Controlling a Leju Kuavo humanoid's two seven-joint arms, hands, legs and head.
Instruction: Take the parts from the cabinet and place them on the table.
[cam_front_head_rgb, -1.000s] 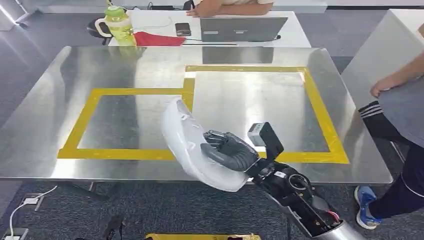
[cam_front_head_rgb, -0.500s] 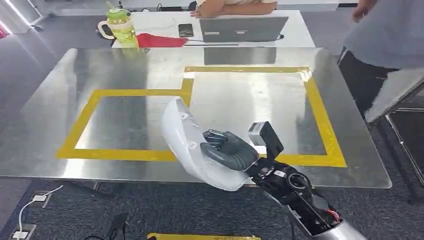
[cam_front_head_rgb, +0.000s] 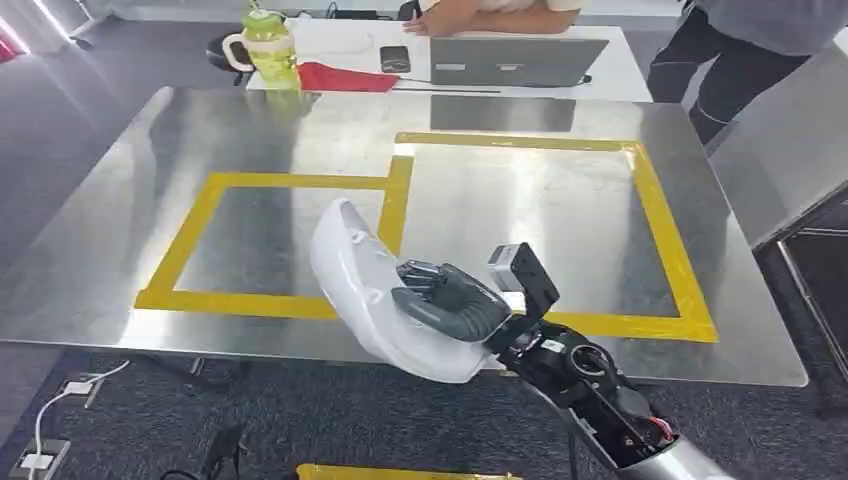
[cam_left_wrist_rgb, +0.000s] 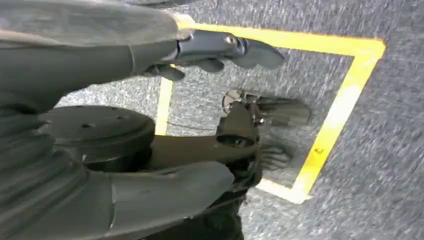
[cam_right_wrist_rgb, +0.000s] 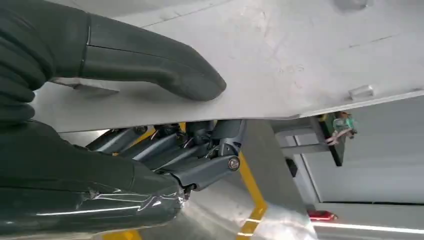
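One white part (cam_front_head_rgb: 372, 290), one steel table (cam_front_head_rgb: 120, 200) with two yellow tape frames (cam_front_head_rgb: 205, 200). Right hand (cam_front_head_rgb: 450, 300) grips the part, thumb on one face, fingers under the other. Part sits over the table's near edge, tilted. Left hand (cam_left_wrist_rgb: 220, 50) holds nothing, fingers loosely apart.

No readable text

No lettering, label, brand or number can be made out on anything; all surfaces look unmarked or too blurred.
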